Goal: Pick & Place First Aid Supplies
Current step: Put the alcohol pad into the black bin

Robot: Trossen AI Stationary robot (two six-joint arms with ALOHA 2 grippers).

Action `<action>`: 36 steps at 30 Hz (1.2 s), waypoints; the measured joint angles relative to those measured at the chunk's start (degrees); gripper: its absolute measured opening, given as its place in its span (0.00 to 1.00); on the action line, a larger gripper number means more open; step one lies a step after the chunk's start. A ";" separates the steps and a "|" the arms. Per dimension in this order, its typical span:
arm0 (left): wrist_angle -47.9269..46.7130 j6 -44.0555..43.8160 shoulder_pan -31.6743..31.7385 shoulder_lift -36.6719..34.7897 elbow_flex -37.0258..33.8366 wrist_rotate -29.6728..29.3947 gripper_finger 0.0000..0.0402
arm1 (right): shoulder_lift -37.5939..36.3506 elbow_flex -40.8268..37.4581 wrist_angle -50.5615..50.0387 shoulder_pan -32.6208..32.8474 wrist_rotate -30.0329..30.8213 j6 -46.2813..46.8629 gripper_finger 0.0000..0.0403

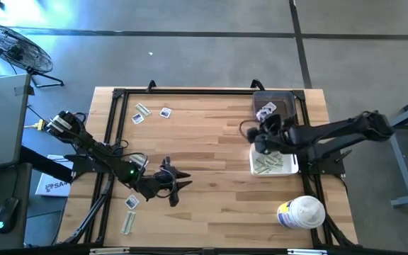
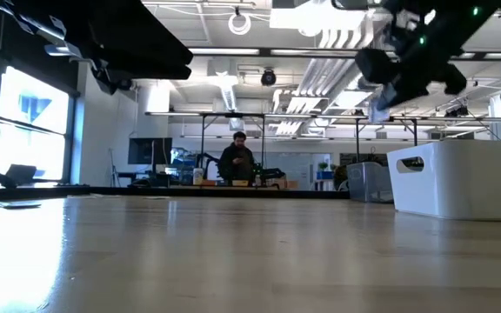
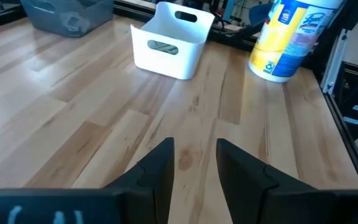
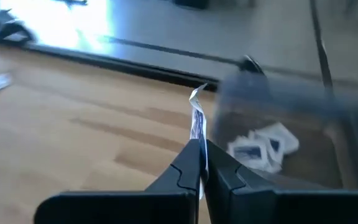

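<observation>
A small square white sachet (image 4: 197, 121) with dark blue print is standing up between the fingertips of the right gripper (image 4: 201, 163), which is clenching it by its lower edge, just beside the grey translucent bin (image 4: 278, 106) at the table's far right corner. That bin (image 1: 278, 101) is holding more white sachets (image 4: 263, 148); at least three are showing in the right wrist view, though the exact count is hard to tell. Just nearer along the right edge, a white bin (image 1: 273, 166) is holding several pale greenish strip wrappers (image 1: 266, 164), too bunched to count. On the bare wooden table (image 1: 211, 149), several packets are lying loose: a strip wrapper (image 1: 142, 110) and two sachets (image 1: 165, 112) (image 1: 137, 118) near the far left corner, and toward the near left edge one sachet (image 1: 132, 202) with a strip wrapper (image 1: 127, 222) just beside it. The left gripper (image 3: 194, 163) is hovering over the near-left part of the table with its fingers parted and nothing between them. A large white round tub (image 1: 302, 212) with a yellow-blue label is standing at the near right corner. In the low view, a person (image 2: 237, 162) is standing in the room beyond the table.
</observation>
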 joint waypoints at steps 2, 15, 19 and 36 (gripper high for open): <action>-0.07 -0.63 0.02 0.00 0.00 0.01 0.29 | -1.47 -3.99 4.17 -3.56 -1.15 1.65 0.00; -0.42 -2.10 0.02 0.04 0.00 3.34 0.29 | -6.64 -21.83 38.04 -20.37 -4.06 1.31 0.00; -0.18 -2.16 0.02 0.07 0.00 3.34 0.29 | -4.82 -23.47 43.77 -23.61 -6.12 0.96 0.00; 0.15 -1.96 0.04 2.36 -0.04 2.04 0.29 | 12.29 -23.23 53.08 -31.97 -14.65 4.85 0.02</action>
